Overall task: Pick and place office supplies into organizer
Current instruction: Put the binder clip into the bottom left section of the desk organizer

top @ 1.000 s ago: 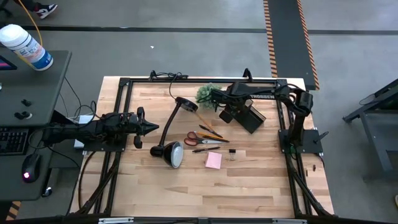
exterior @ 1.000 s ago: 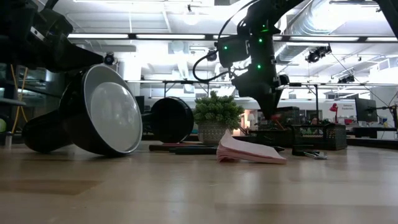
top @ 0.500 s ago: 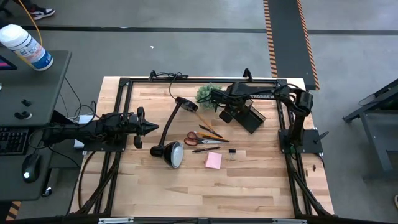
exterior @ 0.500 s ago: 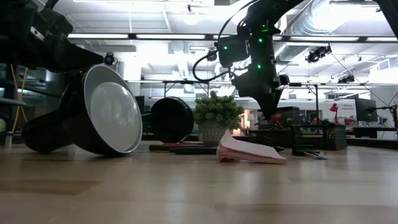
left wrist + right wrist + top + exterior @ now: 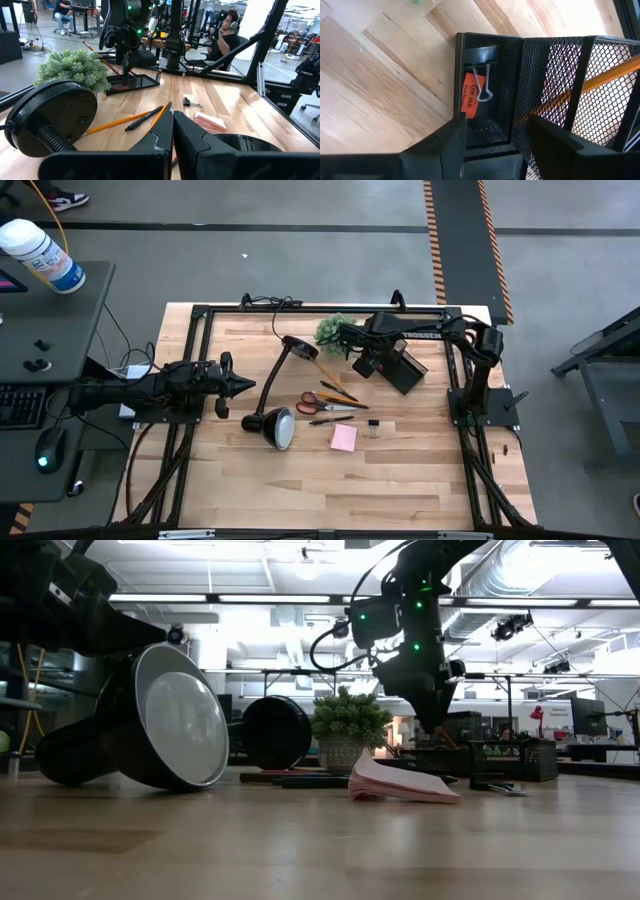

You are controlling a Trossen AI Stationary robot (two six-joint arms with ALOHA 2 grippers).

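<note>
My right gripper (image 5: 495, 125) stands open over the dark mesh organizer (image 5: 402, 368) at the table's far right. Below its fingers, a black binder clip (image 5: 476, 92) and a printed orange-red block lie on the floor of an end compartment. An orange pencil (image 5: 605, 80) leans in the neighbouring compartment. In the middle of the table lie red-handled scissors (image 5: 318, 402), pencils (image 5: 338, 390), a pink sticky-note pad (image 5: 343, 438) and a small binder clip (image 5: 373, 424). My left gripper (image 5: 240, 385) waits shut at the table's left, clear of everything.
A black gooseneck lamp (image 5: 275, 418) lies on its side left of the supplies, its round base (image 5: 50, 120) close to my left gripper. A green plant (image 5: 333, 330) stands at the far edge beside the organizer. A person (image 5: 227, 35) sits beyond the table.
My right gripper has opened above the organizer's end compartment. The arm itself has stayed in place.
</note>
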